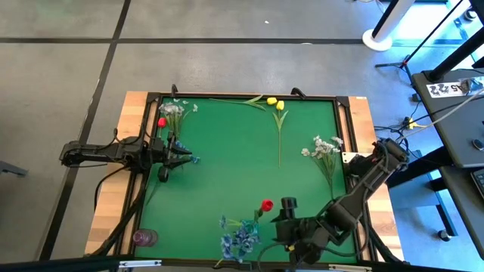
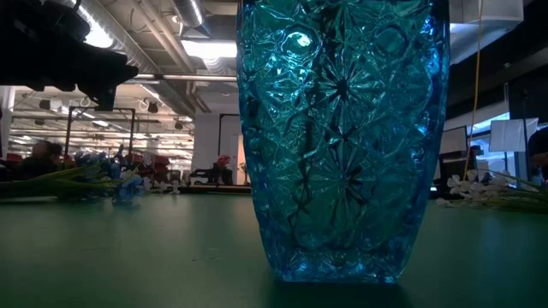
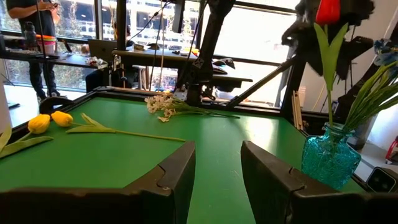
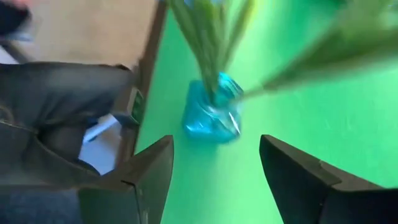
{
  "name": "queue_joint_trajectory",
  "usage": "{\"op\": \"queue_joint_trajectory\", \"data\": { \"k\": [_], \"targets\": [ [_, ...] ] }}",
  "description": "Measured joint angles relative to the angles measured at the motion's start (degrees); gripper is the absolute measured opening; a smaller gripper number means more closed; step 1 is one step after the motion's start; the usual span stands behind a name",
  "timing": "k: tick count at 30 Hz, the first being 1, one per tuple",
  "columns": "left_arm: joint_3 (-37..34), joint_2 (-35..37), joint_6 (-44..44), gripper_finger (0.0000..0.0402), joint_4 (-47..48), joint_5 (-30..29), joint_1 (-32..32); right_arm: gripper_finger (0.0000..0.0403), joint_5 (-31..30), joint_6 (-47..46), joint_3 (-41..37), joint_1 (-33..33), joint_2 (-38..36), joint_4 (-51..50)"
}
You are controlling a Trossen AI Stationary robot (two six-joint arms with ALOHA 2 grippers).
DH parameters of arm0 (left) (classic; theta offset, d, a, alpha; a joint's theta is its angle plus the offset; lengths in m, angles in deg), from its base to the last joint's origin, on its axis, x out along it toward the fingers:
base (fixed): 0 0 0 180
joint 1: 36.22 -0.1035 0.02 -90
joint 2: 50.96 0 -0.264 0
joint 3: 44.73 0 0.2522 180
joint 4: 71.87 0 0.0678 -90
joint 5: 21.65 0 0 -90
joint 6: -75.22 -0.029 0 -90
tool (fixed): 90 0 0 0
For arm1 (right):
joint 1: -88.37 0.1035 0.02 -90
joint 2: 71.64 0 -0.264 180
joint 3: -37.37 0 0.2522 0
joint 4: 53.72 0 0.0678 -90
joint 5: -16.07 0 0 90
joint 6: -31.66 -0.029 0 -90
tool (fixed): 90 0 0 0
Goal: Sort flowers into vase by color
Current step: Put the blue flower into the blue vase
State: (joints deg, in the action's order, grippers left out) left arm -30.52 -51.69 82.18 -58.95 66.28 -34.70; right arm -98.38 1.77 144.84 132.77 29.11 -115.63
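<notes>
Hovering near the front edge of the desk, the right gripper (image 1: 281, 221) sits just beside the blue vase (image 1: 240, 240); its fingers (image 4: 152, 168) stand apart with nothing between them, and the right wrist view looks past them at the vase and its green stalks.

Blue vase: near the front edge, about mid-width. It holds the bushy blue bunch (image 1: 236, 242) and one red tulip (image 1: 266, 205), whose head leans toward the right gripper. Low view: faceted blue glass (image 2: 342, 137) fills the middle of the frame.

Left gripper (image 1: 181, 153): near the left edge, fingers (image 3: 171, 177) apart, holding nothing; pointing across the green mat (image 1: 234, 159) toward the right side.

Flowers still loose on the mat:
- Second red tulip (image 1: 162, 122), back-left corner, beside a white spray (image 1: 175, 109).
- Two yellow tulips (image 1: 275, 103) at the back edge, heads close together; one stalk runs along the back edge, the other runs toward the front.
- Another white spray (image 1: 325, 147) near the right edge, stem toward the front.

A pink-purple vessel (image 1: 145, 237) stands on the green mat at the front-left corner.

Left wrist view: a person (image 3: 34, 37) stands in the room beyond the desk.
</notes>
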Motion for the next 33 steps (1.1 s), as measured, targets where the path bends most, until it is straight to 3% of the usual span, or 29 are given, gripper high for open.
{"op": "queue_joint_trajectory", "data": {
  "k": [3, 15, 19, 25, 30, 33],
  "targets": [
    [0.0, 0.0, 0.0, 0.0125, 0.0, 0.01, 0.01, 0.0237, -1.24, -3.39, 0.0, 0.26, 0.0, -5.93],
    [0.0, -0.01, 0.0, 0.0125, 0.0, 0.02, 0.02, 0.0237, -16.24, -19.51, -0.23, 4.08, -1.69, -26.88],
    [0.0, -0.02, 0.0, 0.0125, 0.0, 0.02, 0.0, 0.0237, -20.1, -25.33, -4.63, 7.45, -4.35, -25.67],
    [0.0, 0.0, 0.0, 0.0125, -0.1, 0.0, 0.02, 0.0237, -21.23, -28.67, -14.24, 9.64, -6.74, -18.08],
    [-0.02, 0.01, -0.81, 0.0125, -8.27, 0.23, 0.03, 0.0237, -20.87, -27.75, -23.9, 7.61, -9.84, -9.21],
    [-0.02, 0.04, 4.73, 0.0125, -13.83, 1.6, 0.04, 0.0237, -18.65, -24.49, -30.77, 5.23, -12.46, -1.61]
  ]
}}
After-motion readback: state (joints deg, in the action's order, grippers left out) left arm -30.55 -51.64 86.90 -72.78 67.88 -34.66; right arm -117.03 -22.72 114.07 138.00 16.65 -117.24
